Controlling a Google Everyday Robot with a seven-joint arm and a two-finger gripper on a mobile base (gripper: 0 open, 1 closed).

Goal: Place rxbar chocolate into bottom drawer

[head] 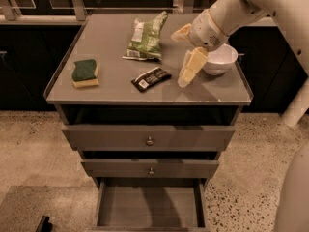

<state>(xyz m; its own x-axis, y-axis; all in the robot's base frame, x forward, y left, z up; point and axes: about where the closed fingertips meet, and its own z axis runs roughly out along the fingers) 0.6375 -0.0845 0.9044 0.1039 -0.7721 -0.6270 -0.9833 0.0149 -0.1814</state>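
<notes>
The rxbar chocolate (151,78), a small flat black wrapper with a white patch at its left end, lies on the cabinet top (116,93) near the front middle. My gripper (178,60) hangs just right of the bar with its cream fingers (191,65) spread open and empty. The lower fingertip is close to the cabinet top, a short way from the bar's right end. The bottom drawer (149,206) is pulled out below, and its flat floor shows nothing in it.
A green chip bag (146,37) lies behind the bar. A green and yellow sponge (85,73) sits at the left. A white bowl (219,59) stands at the right, just behind the gripper. The two upper drawers (149,138) with round knobs are shut.
</notes>
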